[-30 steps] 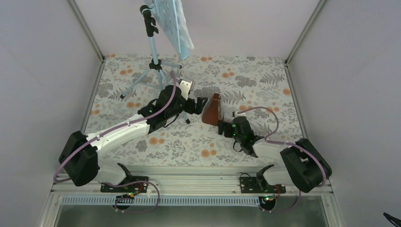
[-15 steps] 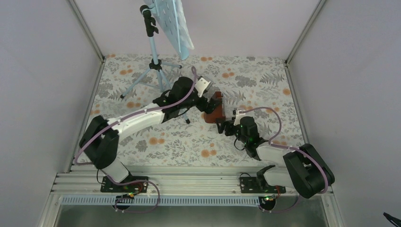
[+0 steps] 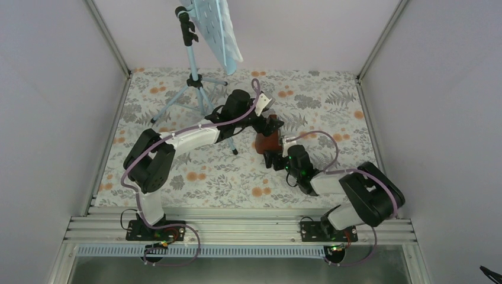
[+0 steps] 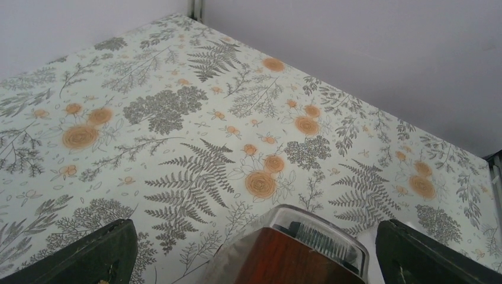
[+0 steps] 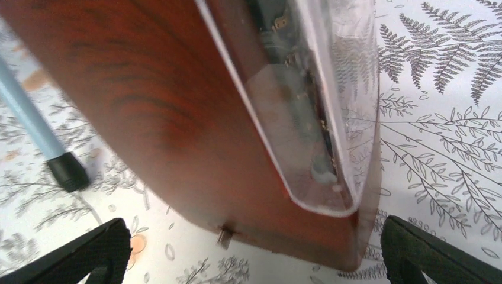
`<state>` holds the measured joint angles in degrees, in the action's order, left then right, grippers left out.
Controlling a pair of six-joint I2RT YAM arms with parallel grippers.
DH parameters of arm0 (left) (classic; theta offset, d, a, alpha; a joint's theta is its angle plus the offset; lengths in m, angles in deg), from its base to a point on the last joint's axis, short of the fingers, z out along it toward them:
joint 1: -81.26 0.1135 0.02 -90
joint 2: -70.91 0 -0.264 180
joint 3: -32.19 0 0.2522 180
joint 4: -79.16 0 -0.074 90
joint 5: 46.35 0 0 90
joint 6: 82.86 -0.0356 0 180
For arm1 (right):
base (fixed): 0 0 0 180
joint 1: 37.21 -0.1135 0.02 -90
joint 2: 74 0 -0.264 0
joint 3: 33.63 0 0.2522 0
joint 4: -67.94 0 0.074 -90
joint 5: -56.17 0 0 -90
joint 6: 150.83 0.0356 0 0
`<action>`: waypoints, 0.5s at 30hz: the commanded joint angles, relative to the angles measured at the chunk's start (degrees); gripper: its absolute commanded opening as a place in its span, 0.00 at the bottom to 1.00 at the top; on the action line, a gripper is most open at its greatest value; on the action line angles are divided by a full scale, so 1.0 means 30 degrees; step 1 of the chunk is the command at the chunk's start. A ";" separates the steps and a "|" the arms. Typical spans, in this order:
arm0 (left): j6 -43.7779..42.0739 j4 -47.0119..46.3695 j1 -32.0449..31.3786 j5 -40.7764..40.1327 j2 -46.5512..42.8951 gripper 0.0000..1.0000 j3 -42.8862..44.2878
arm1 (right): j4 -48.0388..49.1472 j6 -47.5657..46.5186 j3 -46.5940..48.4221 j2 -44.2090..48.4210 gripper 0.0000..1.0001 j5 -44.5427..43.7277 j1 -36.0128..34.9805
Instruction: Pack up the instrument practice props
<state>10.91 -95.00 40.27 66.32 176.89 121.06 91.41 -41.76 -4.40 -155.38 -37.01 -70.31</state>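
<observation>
The brown wooden metronome (image 3: 269, 137) stands on the table (image 3: 331, 106), near the middle of its flower-and-fern printed cover, with an arm at either side of it.

The left gripper (image 3: 264, 120) is at the far-left side, up by the top. In the left wrist view its two black fingers (image 4: 89, 260) sit wide apart at the bottom corners. The narrow top of the metronome rises between them and touches neither, so this gripper is spread open and holds nothing.

The right gripper (image 3: 273, 155) is at the near side, low by the base. Its camera is very close, and dark-grained wood fills most of that view. The clear front cover (image 5: 349, 89) runs down the right edge, with small metal parts behind it. Any scale or maker's mark there is too blurred to read. The right fingers (image 5: 432, 254) are also spread wide, with the base of the metronome between them and none of it pinched.

The light-blue music stand (image 3: 192, 59) stands on its tripod at the far left of the table. Its hole-dotted plate (image 3: 216, 26) is tilted and seen almost edge-on. Pale pages (image 3: 235, 56) seem to rest against the plate, though from this angle I cannot be sure. One leg runs under the left arm and ends in a black rubber foot (image 5: 66, 170) just left of the metronome.
</observation>
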 commanded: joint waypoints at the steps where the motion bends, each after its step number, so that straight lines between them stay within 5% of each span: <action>1: -0.0517 -0.0987 -0.0045 0.0429 0.0540 0.99 0.0474 | -0.0507 -0.0199 0.1401 -0.1690 1.00 -0.2582 -0.0401; 11: -0.1745 -0.1051 -0.0047 0.1661 0.0963 0.64 0.0016 | -0.0486 -0.0408 0.1857 -0.3635 0.99 -0.2752 -0.0927; 15: -0.2373 -0.1074 -0.0020 0.2546 0.1004 0.57 -0.0217 | -0.0675 -0.0273 0.2084 -0.4196 0.97 -0.3232 -0.1050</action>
<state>5.82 -97.25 40.01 69.84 179.29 121.13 89.86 -42.41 0.80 -166.07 -43.61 -72.78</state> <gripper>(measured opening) 0.602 0.980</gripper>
